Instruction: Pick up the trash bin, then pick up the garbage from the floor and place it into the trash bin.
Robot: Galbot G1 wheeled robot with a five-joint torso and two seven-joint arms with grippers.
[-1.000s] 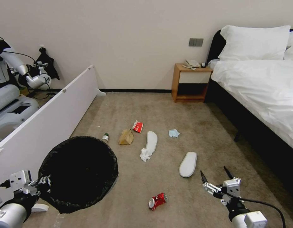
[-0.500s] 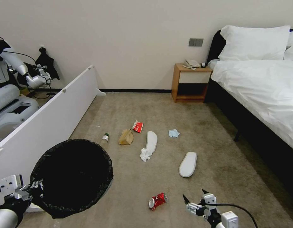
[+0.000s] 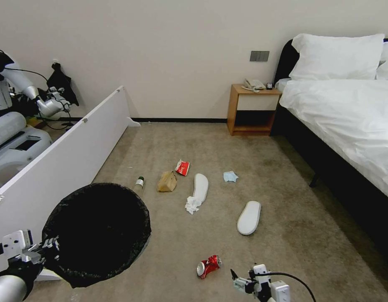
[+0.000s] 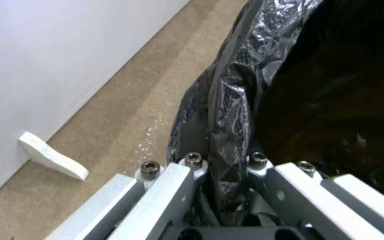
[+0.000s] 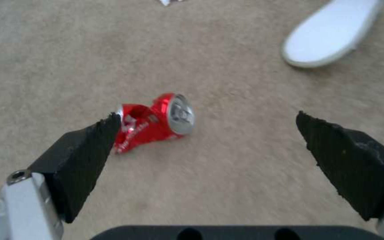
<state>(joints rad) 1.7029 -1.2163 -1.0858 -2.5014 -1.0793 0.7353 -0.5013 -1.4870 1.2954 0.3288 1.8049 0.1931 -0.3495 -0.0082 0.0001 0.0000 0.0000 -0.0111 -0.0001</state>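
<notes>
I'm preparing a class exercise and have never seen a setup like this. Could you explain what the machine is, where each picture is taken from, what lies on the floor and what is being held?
This is a wheeled robot with two arms ending in grippers. One picture looks down from its head at a bedroom carpet; the other two come from cameras on its wrists. The left gripper is clamped on the rim of the trash bin, which has a black bag liner. The right gripper, fingers open, hovers low by a crushed red can. Also on the carpet lie two white slippers, a tissue, a brown paper bag, a red packet, a small bottle and a pale-blue mask.
</notes>
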